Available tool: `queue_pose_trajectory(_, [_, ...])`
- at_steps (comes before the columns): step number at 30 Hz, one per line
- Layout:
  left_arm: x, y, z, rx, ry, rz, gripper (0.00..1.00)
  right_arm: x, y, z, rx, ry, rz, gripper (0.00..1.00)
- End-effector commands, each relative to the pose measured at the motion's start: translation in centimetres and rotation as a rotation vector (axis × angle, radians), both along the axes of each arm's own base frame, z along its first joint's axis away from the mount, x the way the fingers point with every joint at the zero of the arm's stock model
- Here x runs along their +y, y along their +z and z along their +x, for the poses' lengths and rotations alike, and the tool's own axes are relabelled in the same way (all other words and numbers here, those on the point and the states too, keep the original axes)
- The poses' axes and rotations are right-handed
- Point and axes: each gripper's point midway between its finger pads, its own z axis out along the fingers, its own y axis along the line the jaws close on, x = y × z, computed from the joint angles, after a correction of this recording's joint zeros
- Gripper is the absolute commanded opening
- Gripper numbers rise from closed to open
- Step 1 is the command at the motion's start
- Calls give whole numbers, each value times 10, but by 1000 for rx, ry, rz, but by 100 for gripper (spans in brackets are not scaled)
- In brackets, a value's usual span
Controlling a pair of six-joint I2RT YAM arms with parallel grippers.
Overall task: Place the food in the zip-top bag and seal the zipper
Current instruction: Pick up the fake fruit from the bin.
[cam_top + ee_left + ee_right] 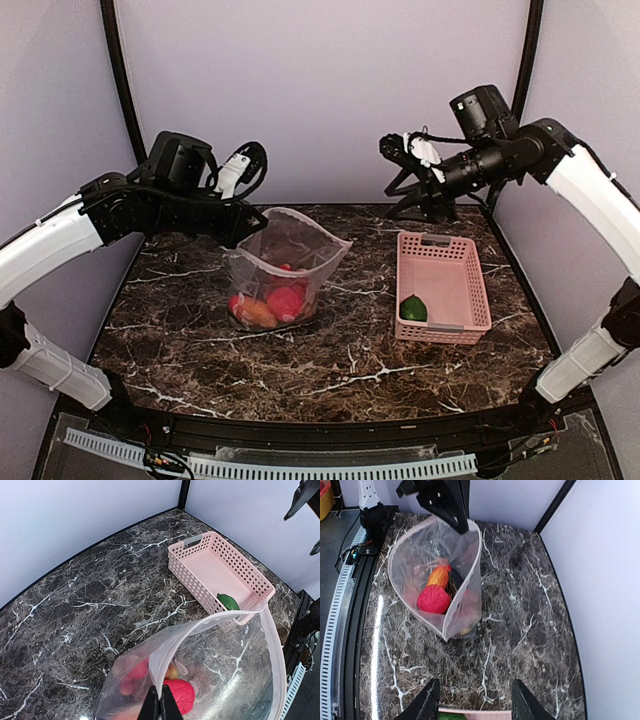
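Standing crinkly clear zip-top bag [296, 250] | rectangular slotted pink basket [446, 272]

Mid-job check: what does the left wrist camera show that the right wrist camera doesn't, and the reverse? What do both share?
Left wrist only: the whole pink basket, with one green piece lying at its end nearer the zip-top bag; right wrist catches just a sliver of it. Right wrist only: a clear view of the right gripper, open and empty above the table; left wrist catches just its fingertips. Both: the bag standing open, its rim pinched by the left gripper, a red piece inside.
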Motion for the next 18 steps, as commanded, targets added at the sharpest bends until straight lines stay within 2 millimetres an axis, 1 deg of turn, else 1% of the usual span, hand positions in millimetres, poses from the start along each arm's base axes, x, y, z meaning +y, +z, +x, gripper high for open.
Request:
queue_pose_trajectory(1, [0, 14, 3, -26, 5, -22, 1, -25, -41, 11, 131, -76, -22, 46])
queue_pose_trajectory(4, [0, 16, 4, -31, 4, -17, 1, -50, -67, 20, 209, -152, -24, 46])
queue_pose_trajectory(5, [0, 17, 4, -34, 5, -17, 1, -58, -83, 19, 252, -171, -39, 46])
queue_pose_trajectory(9, [0, 18, 3, -43, -1, -16, 1, -85, -126, 21, 337, -253, -82, 46])
queue_pose_trajectory(13, [-1, 16, 4, -44, -8, -9, 1, -103, -154, 26, 381, -317, -103, 46])
queue_pose_trajectory(18, [-1, 13, 4, -40, -7, -3, 1, -114, -186, 31, 417, -382, -146, 49])
